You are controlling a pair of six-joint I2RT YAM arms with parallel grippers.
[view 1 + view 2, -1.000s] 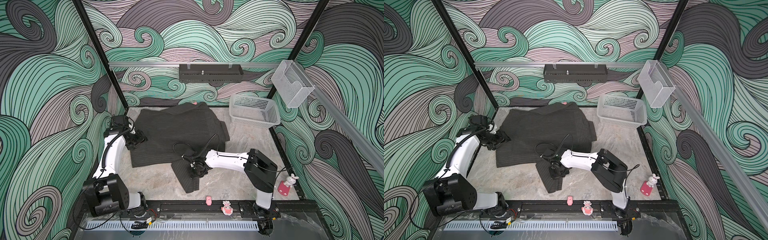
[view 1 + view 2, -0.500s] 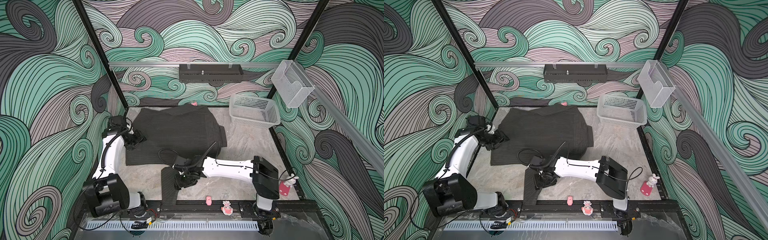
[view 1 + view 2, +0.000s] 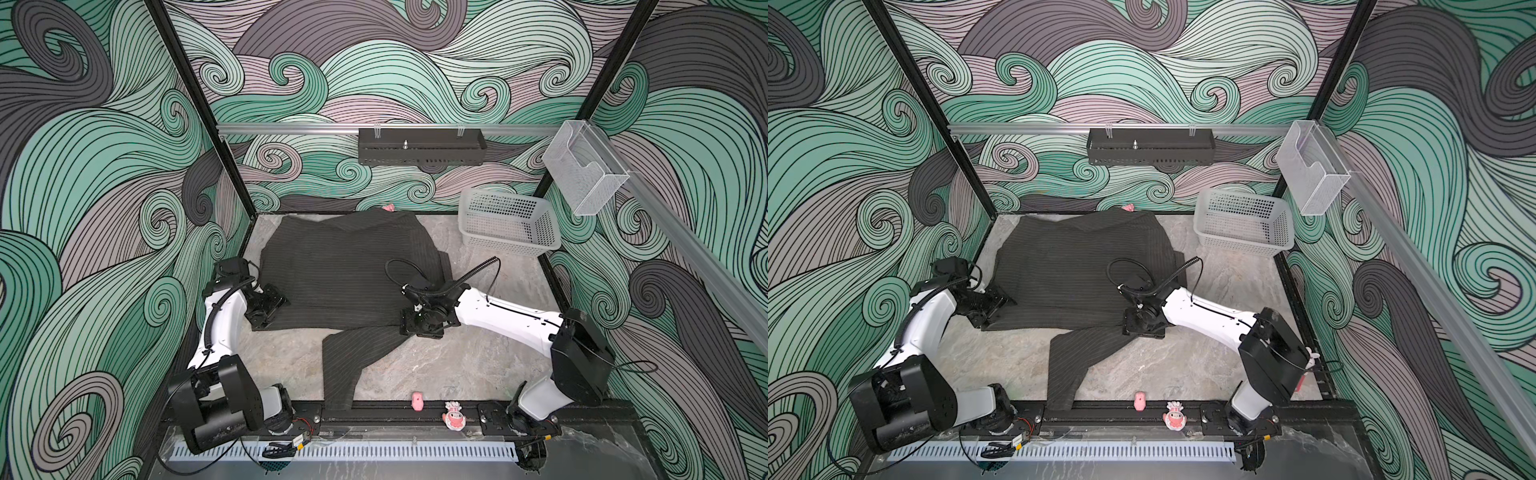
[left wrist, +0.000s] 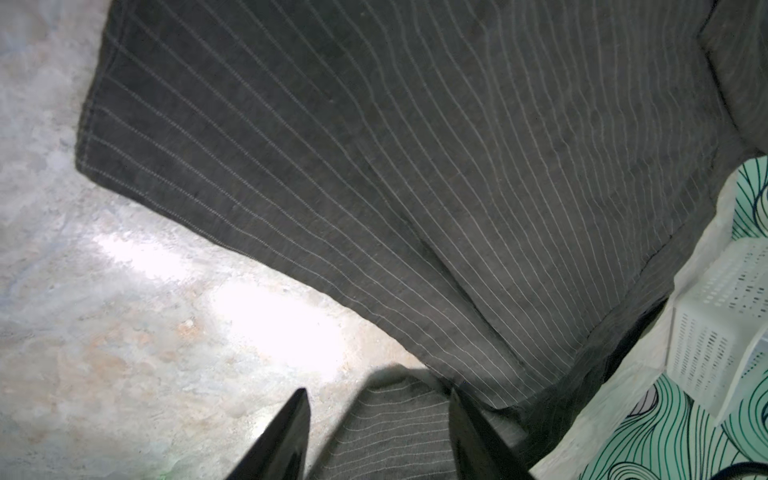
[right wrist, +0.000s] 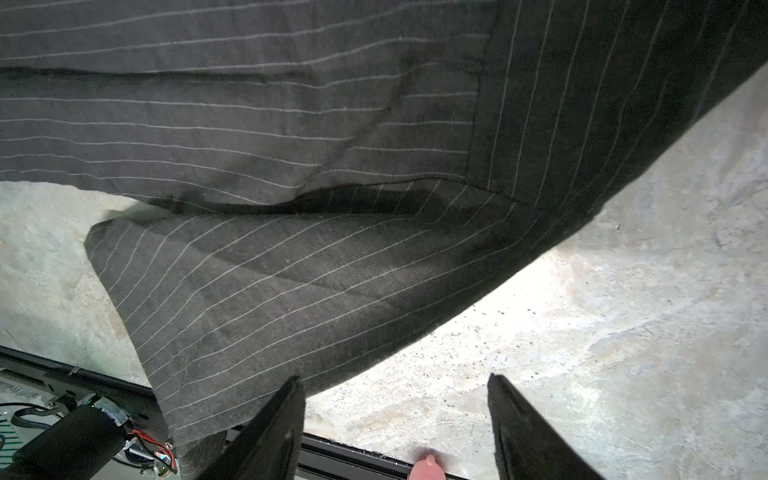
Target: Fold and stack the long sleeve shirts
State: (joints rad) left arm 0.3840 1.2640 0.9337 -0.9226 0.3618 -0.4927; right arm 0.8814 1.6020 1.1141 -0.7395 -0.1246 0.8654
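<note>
My right gripper (image 5: 395,382) has its jaws apart, nothing between them but bare marble table (image 5: 623,332). It sits over the near right corner of the pinstriped shirt (image 3: 345,270), where the sleeve (image 3: 343,365) starts, with the sleeve edge just beside one finger. My left gripper (image 4: 378,405) is open, with loose cloth between its jaws, at the shirt's near left corner. The shirt lies spread flat across the back left of the table, sleeve trailing out onto the front rail (image 3: 374,415). The white mesh basket (image 3: 509,226) sits back right, apart from the shirt.
</note>
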